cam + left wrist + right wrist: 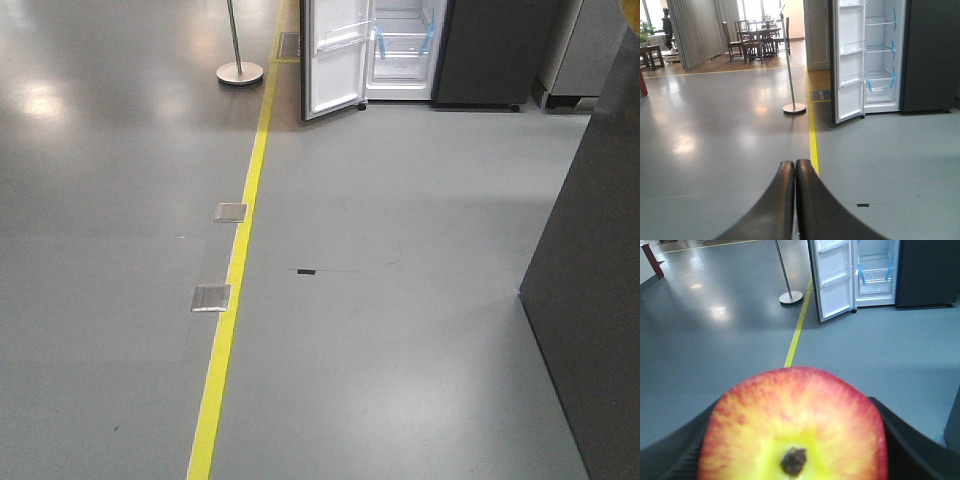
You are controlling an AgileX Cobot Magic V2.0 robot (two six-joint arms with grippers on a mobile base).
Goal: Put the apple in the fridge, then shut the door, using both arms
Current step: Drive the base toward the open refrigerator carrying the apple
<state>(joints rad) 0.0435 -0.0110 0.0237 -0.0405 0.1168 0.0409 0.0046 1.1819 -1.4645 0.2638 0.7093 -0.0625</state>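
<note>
The red and yellow apple [795, 425] fills the lower half of the right wrist view, dark stem dimple facing the camera. My right gripper [795, 415] is shut on it, a black finger [910, 445] showing on each side. My left gripper [795, 165] is shut on nothing, its two black fingertips pressed together above the grey floor. Far ahead stands the dark grey fridge [490, 50], its white interior [405, 50] showing shelves and blue tape. Its door [335, 60] hangs wide open to the left, with clear bins on its white inner face. Neither gripper appears in the front view.
A yellow floor line [240, 260] runs towards the fridge. A stanchion post with a round base [240, 72] stands left of the door. Two metal floor plates [230, 211] lie by the line. A tall dark cabinet [600, 300] is close on the right.
</note>
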